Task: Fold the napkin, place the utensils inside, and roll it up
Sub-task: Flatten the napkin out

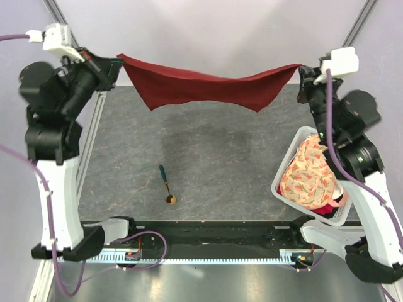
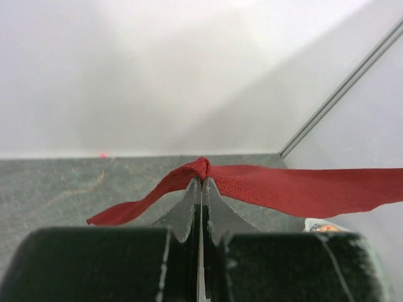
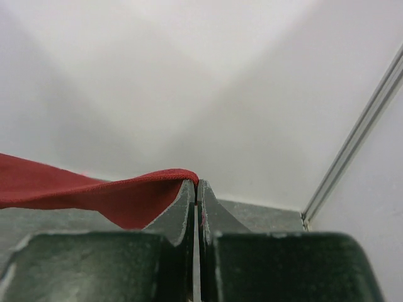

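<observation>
**A:** Top view first. The napkin (image 1: pixel 208 88) is in the air, strung between both arms over the far side of the table (image 1: pixel 220 151). The left gripper (image 1: pixel 116 63) pinches one corner and the right gripper (image 1: pixel 302 70) pinches the other. The cloth sags in the middle. Its lower edge looks clear of the table, but from overhead I can't be sure.

**B:** Spoon?

**A:** The spoon (image 1: pixel 167 185) lies on the table near the front, bowl end toward the arm bases. It's well apart from the napkin and nothing is touching it. The floral cloth (image 1: pixel 312 176) sits in the white basket (image 1: pixel 283 171) on the right, which is not our job.

**B:** Left wrist?

**A:** The jaws are pressed together on a bunched corner of the napkin (image 2: pixel 302 189). The cloth runs off to the right of the frame as a taut band, with a short tail drooping to the left.

**B:** Right wrist?

**A:** It mirrors the left. The jaws are tight on a napkin (image 3: pixel 75 192) edge, and the cloth runs out to the left of the frame.

**B:** Progress?

**A:** Early, I'd say. The napkin is one open sheet, neither laid flat nor folded. The spoon isn't in it and there's no roll, so folding, loading and rolling are all left.
</observation>
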